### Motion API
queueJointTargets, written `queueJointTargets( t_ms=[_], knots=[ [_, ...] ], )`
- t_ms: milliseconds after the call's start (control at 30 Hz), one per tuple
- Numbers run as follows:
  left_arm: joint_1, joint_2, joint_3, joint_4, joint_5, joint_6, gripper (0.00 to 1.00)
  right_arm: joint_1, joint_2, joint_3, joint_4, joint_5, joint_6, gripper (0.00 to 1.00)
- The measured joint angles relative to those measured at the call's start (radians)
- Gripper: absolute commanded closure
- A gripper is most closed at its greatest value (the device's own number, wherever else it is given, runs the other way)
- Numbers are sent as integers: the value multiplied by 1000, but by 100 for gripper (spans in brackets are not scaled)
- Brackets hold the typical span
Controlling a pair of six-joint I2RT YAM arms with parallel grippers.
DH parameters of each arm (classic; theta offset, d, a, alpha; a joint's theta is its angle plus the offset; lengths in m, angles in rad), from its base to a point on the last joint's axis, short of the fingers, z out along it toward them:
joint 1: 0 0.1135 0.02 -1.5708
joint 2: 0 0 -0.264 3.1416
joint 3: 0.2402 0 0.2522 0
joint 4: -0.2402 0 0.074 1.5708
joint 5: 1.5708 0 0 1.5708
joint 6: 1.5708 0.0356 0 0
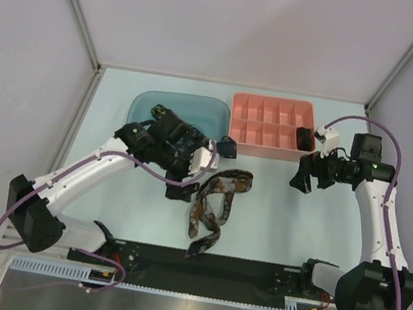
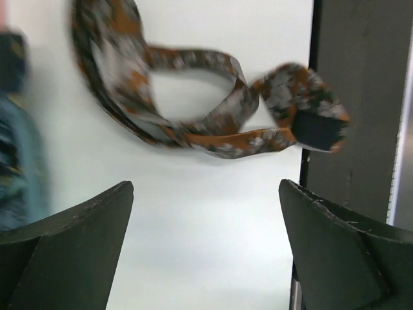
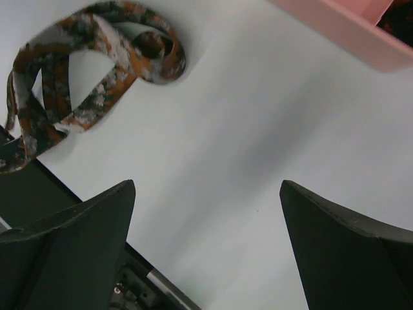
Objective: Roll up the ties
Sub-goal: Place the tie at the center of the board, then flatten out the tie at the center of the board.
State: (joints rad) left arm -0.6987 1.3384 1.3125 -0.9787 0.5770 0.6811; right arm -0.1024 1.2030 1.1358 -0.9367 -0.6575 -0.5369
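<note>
An orange-brown-white flecked tie (image 1: 212,207) lies loose and looped on the table, its tip reaching the black strip at the near edge. It also shows in the left wrist view (image 2: 193,110) and the right wrist view (image 3: 84,71). My left gripper (image 1: 182,190) is open and empty just left of it. My right gripper (image 1: 299,178) is open and empty, below the pink tray. A small dark rolled bundle (image 1: 303,136) sits in the tray's right compartment. Dark patterned fabric (image 1: 181,139) lies in the blue bin, partly hidden by my left arm.
A pink compartment tray (image 1: 262,124) stands at the back right and shows in the right wrist view (image 3: 335,26). A blue bin (image 1: 152,103) stands at the back left. A black strip (image 1: 205,265) runs along the near table edge.
</note>
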Motion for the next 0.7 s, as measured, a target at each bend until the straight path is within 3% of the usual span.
queueJointTargets(
  t_ms=[133, 300, 467, 633, 700],
  knots=[
    [-3, -68, -243, 68, -50, -31, 1, 0, 2, -40, -32, 6, -11, 3],
    [-86, -60, -385, 251, -144, -193, 1, -5, 45, -42, -38, 6, 10, 4],
    [-101, 24, -402, 390, -227, -430, 1, -10, 55, -42, -39, 6, 37, 4],
    [-101, 68, -401, 477, -225, -637, 1, -11, 45, -66, -39, 6, 54, 4],
    [-103, 80, -397, 499, -222, -687, 5, -11, 42, -79, -39, 6, 65, 5]
  ],
)
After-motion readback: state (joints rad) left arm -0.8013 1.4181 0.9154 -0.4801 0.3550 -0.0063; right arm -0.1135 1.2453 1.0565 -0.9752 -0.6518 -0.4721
